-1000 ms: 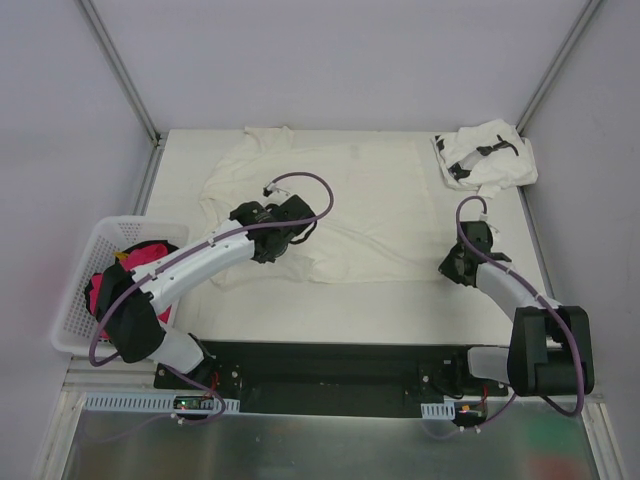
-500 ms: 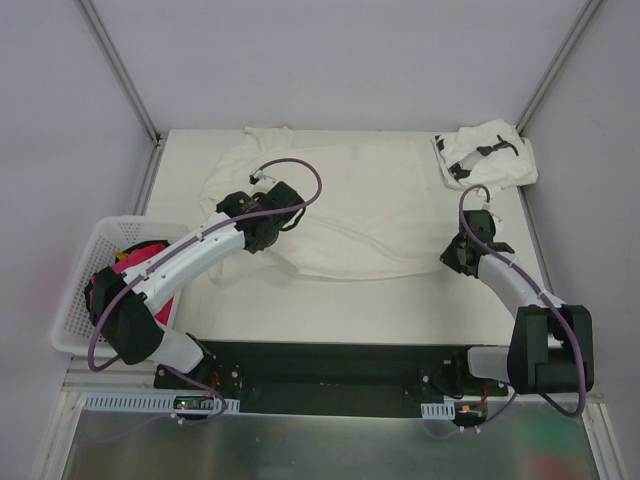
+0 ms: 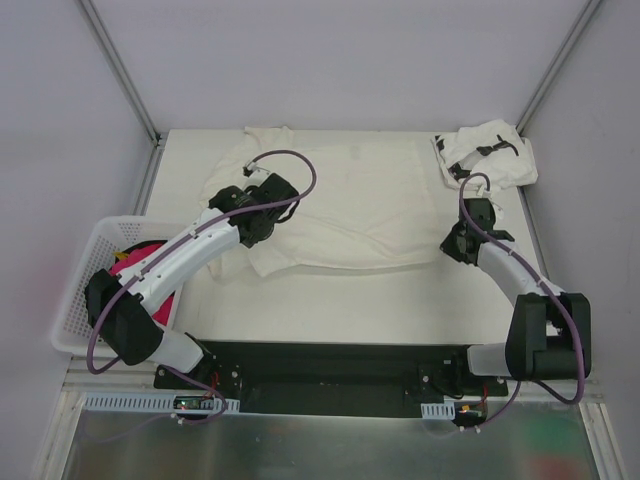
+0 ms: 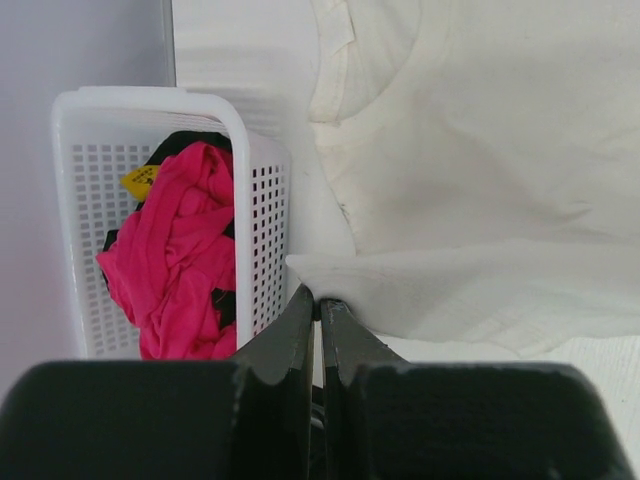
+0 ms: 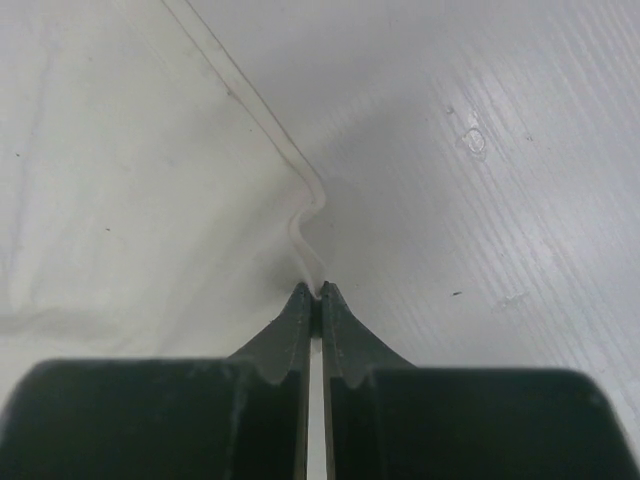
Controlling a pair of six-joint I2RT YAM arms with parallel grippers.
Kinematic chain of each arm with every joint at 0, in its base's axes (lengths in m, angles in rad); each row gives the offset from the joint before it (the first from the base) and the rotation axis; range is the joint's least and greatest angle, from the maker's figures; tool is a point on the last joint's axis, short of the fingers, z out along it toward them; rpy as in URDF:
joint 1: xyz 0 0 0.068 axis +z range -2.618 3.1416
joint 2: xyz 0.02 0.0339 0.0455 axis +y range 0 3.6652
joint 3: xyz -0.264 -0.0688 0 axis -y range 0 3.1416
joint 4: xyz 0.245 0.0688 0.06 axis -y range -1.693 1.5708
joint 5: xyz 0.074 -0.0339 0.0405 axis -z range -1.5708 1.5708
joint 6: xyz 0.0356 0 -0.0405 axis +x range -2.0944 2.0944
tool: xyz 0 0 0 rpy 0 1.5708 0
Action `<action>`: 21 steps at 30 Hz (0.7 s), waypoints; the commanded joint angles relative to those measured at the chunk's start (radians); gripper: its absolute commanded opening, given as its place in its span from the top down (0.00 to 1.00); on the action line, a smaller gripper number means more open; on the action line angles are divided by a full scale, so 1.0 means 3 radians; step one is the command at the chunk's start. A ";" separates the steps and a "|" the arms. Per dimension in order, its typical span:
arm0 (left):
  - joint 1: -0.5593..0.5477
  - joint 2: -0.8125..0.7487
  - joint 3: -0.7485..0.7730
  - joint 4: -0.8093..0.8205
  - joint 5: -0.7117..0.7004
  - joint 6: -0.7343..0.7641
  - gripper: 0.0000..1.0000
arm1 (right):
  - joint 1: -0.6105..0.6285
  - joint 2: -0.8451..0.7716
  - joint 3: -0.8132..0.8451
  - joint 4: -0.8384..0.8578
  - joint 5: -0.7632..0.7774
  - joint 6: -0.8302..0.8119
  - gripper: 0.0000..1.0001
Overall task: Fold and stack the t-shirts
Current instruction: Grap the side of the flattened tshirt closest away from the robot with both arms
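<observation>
Cream-white t-shirt (image 3: 370, 195) lies spread across the table (image 3: 330, 300), and you have the left gripper (image 4: 320, 303) and right gripper (image 5: 312, 292) each pinched tight on its near edge, well apart, likely so that edge lifts evenly and folds over the far half, printed t-shirt (image 3: 487, 152) crumpled far-right.

Left gripper (image 4: 320, 305), right gripper (image 5: 320, 292) — jaws closed, left raised, right seemingly low.

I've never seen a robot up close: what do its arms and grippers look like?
The left arm and right arm have white tube-like links with black joints. A thin purple cable runs along each. The left gripper and right gripper each have two black, tapering fingers.
</observation>
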 commanded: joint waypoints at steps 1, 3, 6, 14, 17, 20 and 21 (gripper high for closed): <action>0.0084 -0.0134 0.0127 -0.0036 -0.0156 0.0095 1.00 | 0.0015 0.0084 0.0207 -0.0026 0.0052 -0.0044 0.99; 0.0125 -0.0139 0.0172 -0.0036 -0.0182 0.0121 1.00 | 0.0015 0.0125 0.0238 -0.0021 0.0032 -0.0044 0.99; 0.0192 -0.0144 0.0269 -0.0036 -0.0238 0.0187 1.00 | 0.0015 0.0151 0.0294 -0.0021 -0.0014 -0.0029 0.99; 0.0355 -0.0077 0.0479 0.0071 -0.0254 0.0361 1.00 | 0.0025 0.0227 0.0427 -0.0031 -0.0055 -0.0029 0.99; 0.0366 -0.0047 0.0490 0.0112 -0.0238 0.0381 1.00 | 0.0030 0.0243 0.0468 -0.0031 -0.0060 -0.0029 0.99; 0.0371 -0.0021 0.0490 0.0123 -0.0223 0.0382 1.00 | 0.0030 0.0278 0.0524 -0.0031 -0.0055 -0.0029 0.99; 0.0371 -0.0016 0.0485 0.0128 -0.0223 0.0377 1.00 | 0.0035 0.0284 0.0539 -0.0036 -0.0050 -0.0029 0.99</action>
